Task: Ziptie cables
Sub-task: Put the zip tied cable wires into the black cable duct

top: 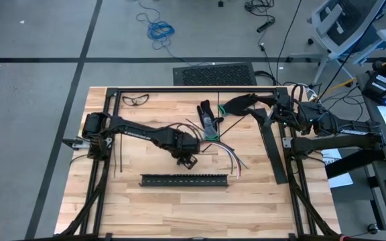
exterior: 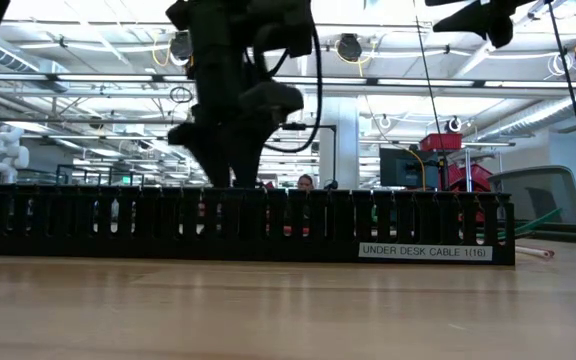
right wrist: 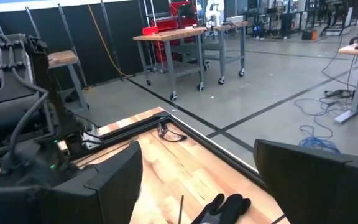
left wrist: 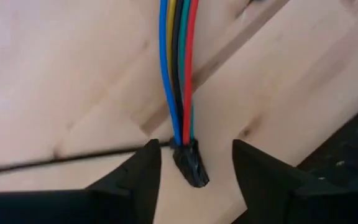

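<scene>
The cables (left wrist: 178,74) are a bundle of blue, yellow, green, black and red wires lying on the wooden table, bound at their end by a black piece (left wrist: 190,165). My left gripper (left wrist: 196,148) points down over that end, open, with a finger on each side and a gap to both. It stands near the table's middle (top: 187,159). More thin wires (top: 228,159) fan out to its right. A thin dark ziptie (left wrist: 55,160) lies on the table, running up to one finger. My right gripper (right wrist: 196,149) is open and empty, held high at the far right (top: 232,106).
A long black slotted rail (top: 185,179) lies just near of my left gripper. Black gloves (top: 210,114) lie at the far middle and safety glasses (top: 135,100) at the far left. A dark flat bar (top: 273,150) lies on the right.
</scene>
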You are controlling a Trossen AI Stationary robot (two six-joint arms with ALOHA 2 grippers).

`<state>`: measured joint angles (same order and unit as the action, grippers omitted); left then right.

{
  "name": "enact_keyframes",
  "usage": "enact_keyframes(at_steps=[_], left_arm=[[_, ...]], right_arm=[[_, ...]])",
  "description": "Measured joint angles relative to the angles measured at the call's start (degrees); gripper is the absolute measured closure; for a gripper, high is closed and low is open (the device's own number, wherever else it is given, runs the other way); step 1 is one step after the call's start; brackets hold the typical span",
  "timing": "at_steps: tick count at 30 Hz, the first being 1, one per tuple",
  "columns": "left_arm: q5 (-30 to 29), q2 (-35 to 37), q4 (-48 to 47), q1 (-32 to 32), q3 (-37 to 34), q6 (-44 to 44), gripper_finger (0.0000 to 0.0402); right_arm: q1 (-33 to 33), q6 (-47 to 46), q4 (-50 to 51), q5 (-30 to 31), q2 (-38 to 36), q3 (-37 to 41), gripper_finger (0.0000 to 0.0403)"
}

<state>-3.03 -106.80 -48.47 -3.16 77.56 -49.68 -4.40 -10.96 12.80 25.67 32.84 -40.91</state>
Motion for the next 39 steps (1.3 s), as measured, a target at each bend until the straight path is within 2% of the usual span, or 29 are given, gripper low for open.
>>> enact_keyframes(at_steps=[5,9,20,32,34,36,39], left_arm=[[-0.2,-0.1,-0.2,-1.8,-2.1,-7.4,0.0166],[-0.3,-0.1,1.5,-2.8,-2.1,-10.0,0.0149],[-2.0,-2.2,3.3,-3.6,-2.1,-13.0,0.0145],[-1.4,-8.4,4.4,-3.0,-1.8,-15.7,0.0146],[-0.7,-9.9,4.9,-3.0,-1.8,-15.7,0.0157],[0.4,-11.3,5.2,-2.9,-1.7,-14.9,0.0187],[1.0,-12.6,6.5,-3.1,-1.5,-14.1,0.0279]], right_arm=[[0.0,2.1,0.0,0.0,0.0,0.0,0.0106],[0.0,3.6,0.0,0.0,0.0,0.0,0.0106],[0.0,4.2,0.0,0.0,0.0,0.0,0.0106],[0.0,4.2,-0.2,0.0,0.0,0.0,0.0106],[0.0,4.2,-0.2,0.1,0.0,0.0,0.0106],[0.0,4.2,-0.2,0.0,0.0,0.0,0.0106],[0.0,3.6,-0.2,0.1,0.0,0.0,0.0106]])
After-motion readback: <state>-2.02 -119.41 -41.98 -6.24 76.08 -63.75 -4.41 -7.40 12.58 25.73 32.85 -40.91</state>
